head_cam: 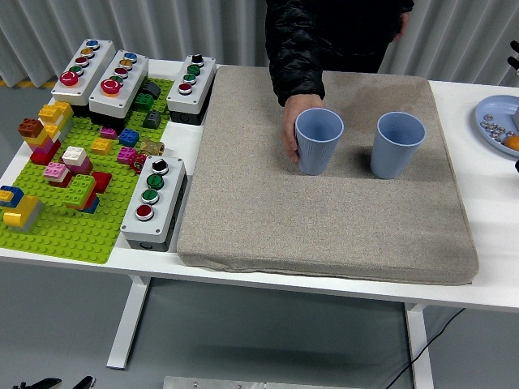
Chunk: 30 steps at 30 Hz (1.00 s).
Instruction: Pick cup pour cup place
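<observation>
Up at the far side, a person's hand (293, 130) is clamped around the left cup (318, 140), upright on the grey mat (324, 219). Well apart to its right stands a second cup (398, 144). Neither robot hand shows clearly over the surface (486, 203).

No readable text, label, brand, number or sign anywhere. Plain and unmarked: the two blue cups (319, 140) (396, 144), the grey mat (324, 219) and the white table (486, 243). Only coloured buttons, no legible lettering, on the grey button boxes (153, 203). Bare studs, no print, on the toy bricks (69, 174) and the green baseplate (73, 231). Nothing written on the blue plate (491, 121) at the right edge.
</observation>
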Available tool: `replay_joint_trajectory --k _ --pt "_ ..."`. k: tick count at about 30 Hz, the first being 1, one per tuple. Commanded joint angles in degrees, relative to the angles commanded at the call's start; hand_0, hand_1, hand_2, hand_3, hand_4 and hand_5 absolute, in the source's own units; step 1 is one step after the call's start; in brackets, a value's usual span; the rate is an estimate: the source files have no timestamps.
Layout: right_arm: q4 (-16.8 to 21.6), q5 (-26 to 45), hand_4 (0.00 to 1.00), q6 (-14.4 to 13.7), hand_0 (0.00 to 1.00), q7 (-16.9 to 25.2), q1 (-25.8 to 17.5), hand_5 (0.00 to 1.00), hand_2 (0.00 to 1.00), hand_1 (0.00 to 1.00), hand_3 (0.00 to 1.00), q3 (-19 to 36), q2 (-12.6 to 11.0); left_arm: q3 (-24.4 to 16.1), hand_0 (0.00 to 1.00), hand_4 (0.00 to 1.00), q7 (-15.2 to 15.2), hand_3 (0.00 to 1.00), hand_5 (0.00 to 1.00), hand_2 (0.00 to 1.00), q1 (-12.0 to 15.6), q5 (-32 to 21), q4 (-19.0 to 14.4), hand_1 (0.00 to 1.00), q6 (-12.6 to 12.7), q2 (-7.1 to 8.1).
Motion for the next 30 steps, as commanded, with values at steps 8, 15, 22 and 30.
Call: replay_joint_trajectory --k 8,15,22,30 --pt "0.0 -0.2 0.786 0.0 0.939 0.0 -0.1 0.998 0.829 0.822 0.803 0.0 0.0 -0.1 0.767 0.51 0.0 0.708 0.998 0.821 0.3 0.0 0.0 0.781 0.0 0.01" --pt "0.1 -0.2 0.785 0.1 0.941 -0.1 -0.2 0.998 0.829 0.819 0.804 -0.1 0.1 0.4 0.767 0.509 -0.1 0.708 0.998 0.822 0.2 -0.4 0.0 0.782 0.1 -0.19" --pt "0.1 -0.3 0.783 0.2 0.943 -0.2 -0.1 0.998 0.83 0.822 0.804 0.1 0.0 0.8 0.767 0.51 -0.2 0.709 0.998 0.822 0.1 -0.7 0.0 0.781 0.0 -0.16" --pt "0.2 -0.3 0.783 0.2 0.943 -0.2 0.0 0.998 0.831 0.823 0.804 0.2 -0.1 0.4 0.767 0.51 -0.1 0.709 0.998 0.822 0.0 -0.4 0.0 0.781 0.1 -0.21"
